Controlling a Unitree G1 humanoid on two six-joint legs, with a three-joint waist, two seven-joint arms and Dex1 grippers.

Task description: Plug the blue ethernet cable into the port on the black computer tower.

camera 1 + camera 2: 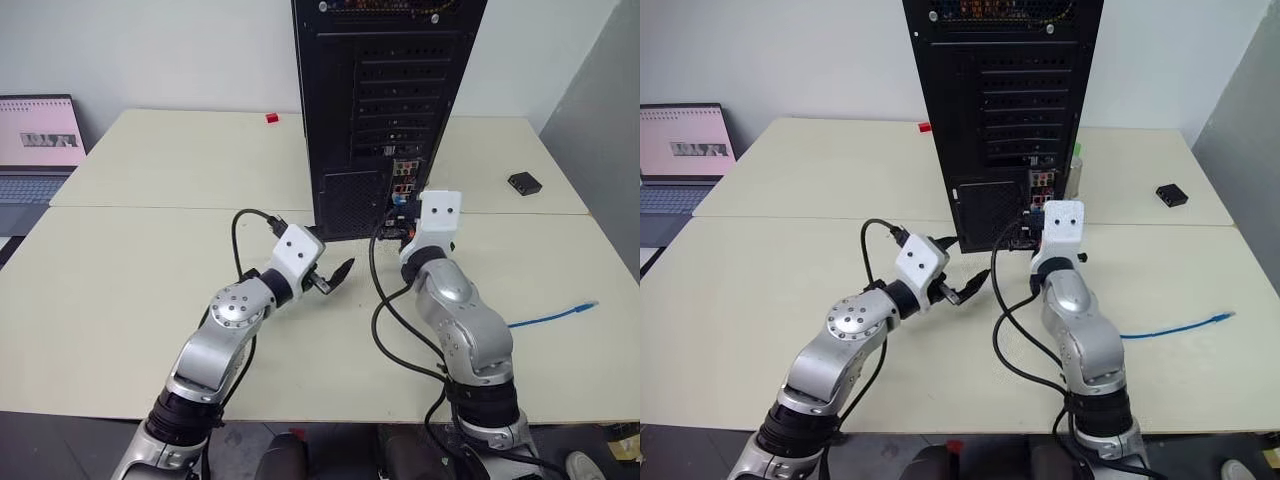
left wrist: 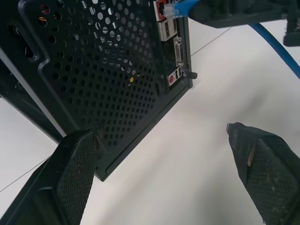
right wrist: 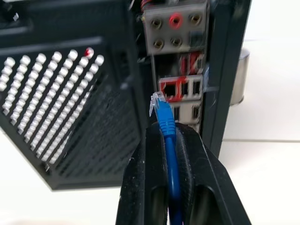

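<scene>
The right gripper (image 3: 165, 136), fingers clenched on the cable (image 3: 169, 154), is presenting the plug (image 3: 157, 102) just short of the port (image 3: 169, 88) on the tower (image 1: 385, 100); next, aligning and pushing straight in, while the left gripper (image 2: 161, 154) is hovering released.

Silver jointed arms, white boxy wrist housings, looping black cables, black textured fingers (image 2: 75, 173)

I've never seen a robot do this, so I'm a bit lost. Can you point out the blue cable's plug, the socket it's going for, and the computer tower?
blue cable's plug (image 3: 158, 104), right wrist view, clear tip.
socket (image 3: 171, 87), right wrist view, its opening.
computer tower (image 1: 345, 80), left eye view, black rear panel.
</scene>
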